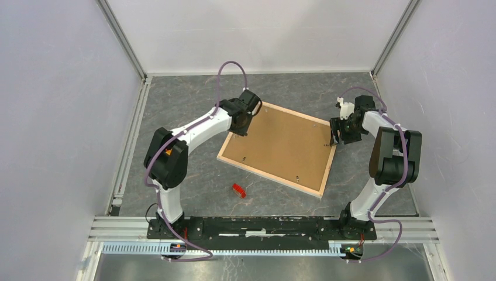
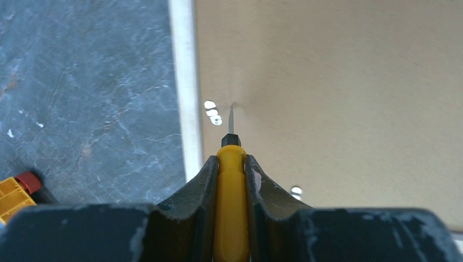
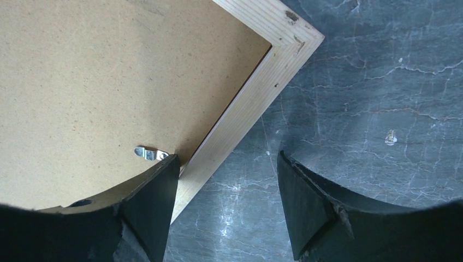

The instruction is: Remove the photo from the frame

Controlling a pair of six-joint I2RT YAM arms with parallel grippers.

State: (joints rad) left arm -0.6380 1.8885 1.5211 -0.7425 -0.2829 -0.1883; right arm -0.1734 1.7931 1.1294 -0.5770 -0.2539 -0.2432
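Our frame (image 3: 237,123) lay face down, its backing board (image 1: 281,146) hiding the photo. At its ten o'clock our left gripper (image 2: 231,164) pinched a screwdriver (image 2: 231,196) toward a clip (image 2: 212,112), for prying. At two o'clock our right gripper (image 3: 226,158) gaped across the edge, probably steadying.

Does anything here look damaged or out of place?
The frame has small dark chips at one pale wood corner. A small red item lies loose on the table, apart from the frame.
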